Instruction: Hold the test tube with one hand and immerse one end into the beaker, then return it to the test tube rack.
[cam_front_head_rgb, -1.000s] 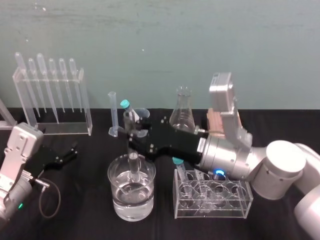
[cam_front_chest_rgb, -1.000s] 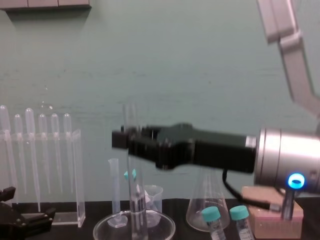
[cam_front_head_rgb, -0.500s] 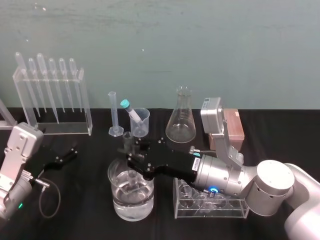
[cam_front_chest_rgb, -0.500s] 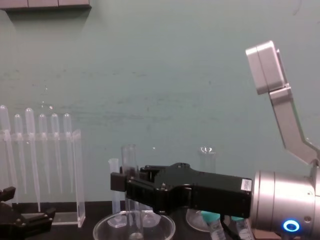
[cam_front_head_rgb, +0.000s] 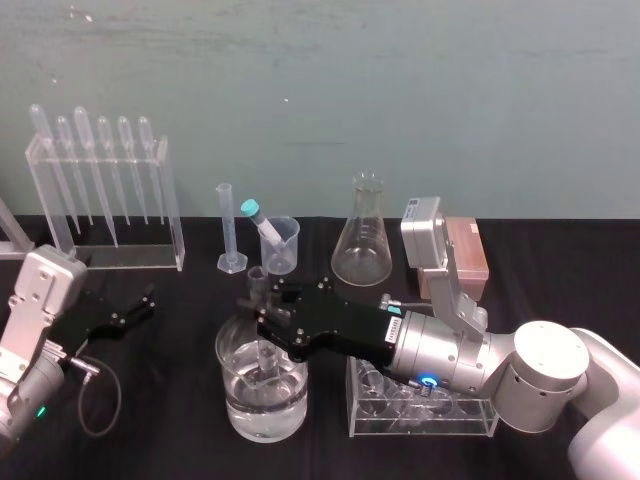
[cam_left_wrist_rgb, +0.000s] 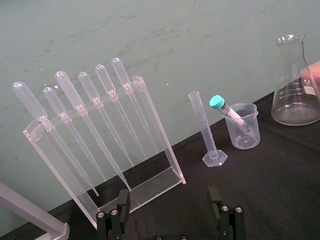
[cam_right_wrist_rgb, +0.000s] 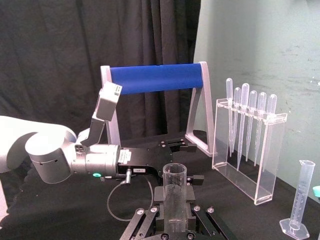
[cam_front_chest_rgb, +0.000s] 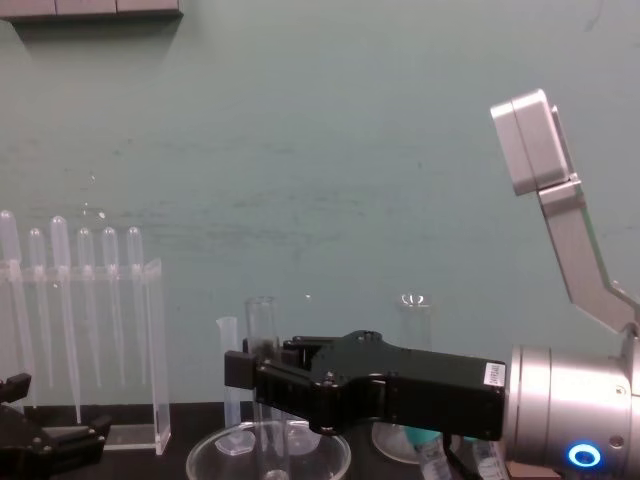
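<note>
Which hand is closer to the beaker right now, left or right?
Right. The right hand is just above the beaker, gripping the test tube, whose lower end dips inside. The left hand is open, well off to the beaker's left, touching nothing.

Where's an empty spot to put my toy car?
Bare black cloth lies at the back right, past the salmon-pink plastic block, and in front between the left hand and the wide glass beaker. The middle is crowded: the right hand holds the tall clear test tube in the beaker.
</note>
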